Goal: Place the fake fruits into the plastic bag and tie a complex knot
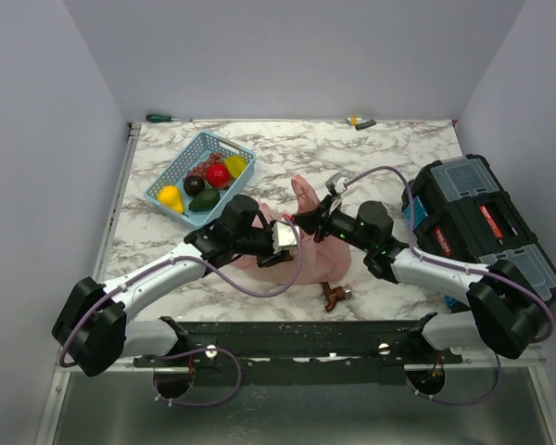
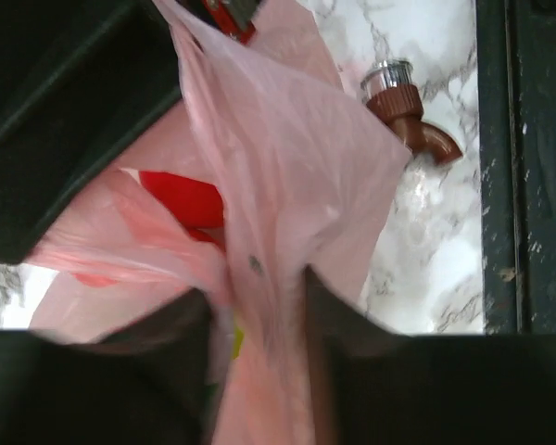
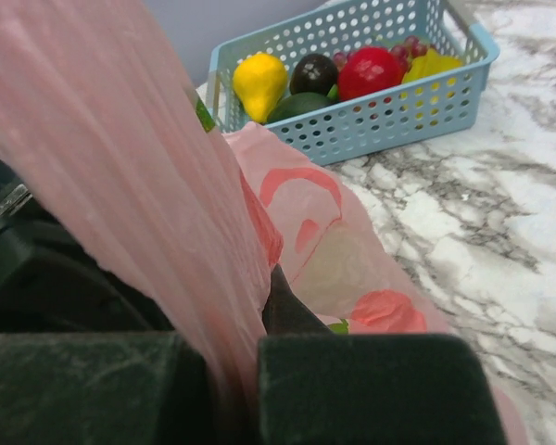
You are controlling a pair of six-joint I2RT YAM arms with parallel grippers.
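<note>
Okay, the plastic bag (image 1: 326, 261) is lying crumpled on the marble table (image 1: 398, 158), mid-table, right between my two arms, with one pink flap standing up toward the far side. On the right wrist camera I see a stretched band of that pink film running straight down into the right gripper (image 3: 232, 380), and the two pads are pressed together on it, so that one is clamped on the bag. On the left wrist camera, the left gripper (image 2: 259, 371) has its fingers on either side of another strip of the film. There's a gap between them filled with pink plastic, and I can't tell whether it is actually pinching or just straddling it. A red shape shows through the film there; fruit or print, I can't say.

The fake fruits (image 3: 369, 72) I can make out are sitting in the blue basket (image 3: 398, 116), just beyond the bag on the left: two yellow, one red, one dark, one green. A brown tap-like fitting (image 2: 408, 116) lies near the bag at the table's front edge. A black toolbox (image 1: 482, 218) stands at the right, and a green-handled screwdriver (image 1: 167, 118) lies at the back.
</note>
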